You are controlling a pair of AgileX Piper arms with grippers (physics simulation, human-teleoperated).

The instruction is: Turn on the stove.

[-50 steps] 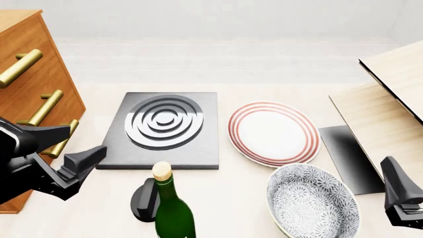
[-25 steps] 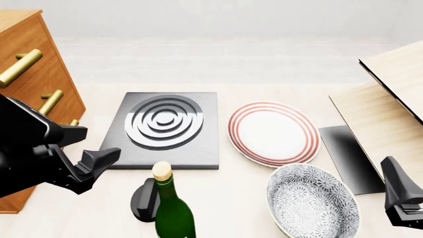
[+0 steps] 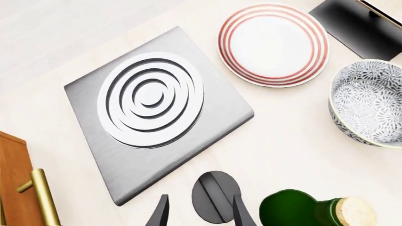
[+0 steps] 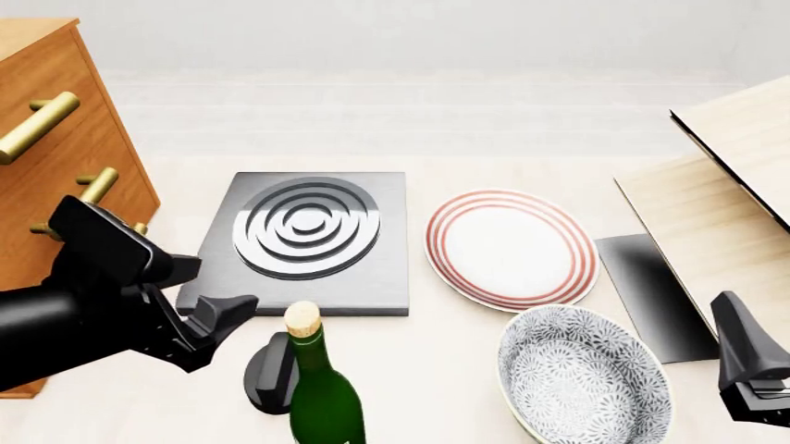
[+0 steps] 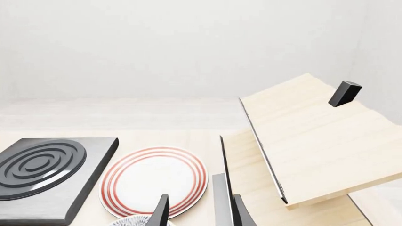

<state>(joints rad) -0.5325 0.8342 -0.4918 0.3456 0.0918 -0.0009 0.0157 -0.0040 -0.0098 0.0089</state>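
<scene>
The stove (image 4: 358, 277) is a dark grey square slab with a ringed silver burner (image 4: 309, 228) at the table's middle left. Its black knob (image 4: 266, 375) stands apart, nearer than the slab's near edge, beside a green bottle (image 4: 324, 393). My left gripper (image 4: 207, 294) is open and empty, just left of the knob and a little above it. In the left wrist view the knob (image 3: 210, 193) shows between the spread fingertips (image 3: 161, 214), and they do not touch it. My right gripper (image 4: 748, 370) is open and empty at the near right; it also shows in the right wrist view (image 5: 199, 214).
A red-ringed white plate (image 4: 510, 248) lies right of the stove. A patterned bowl (image 4: 583, 379) sits near right. A thin dark sheet (image 4: 648, 291) and wooden boards (image 4: 728, 185) are at the right. A wooden cabinet with brass handles (image 4: 55, 166) stands at the left.
My left gripper has moved right and nearer, from beside the cabinet to just left of the knob. The right arm has not moved.
</scene>
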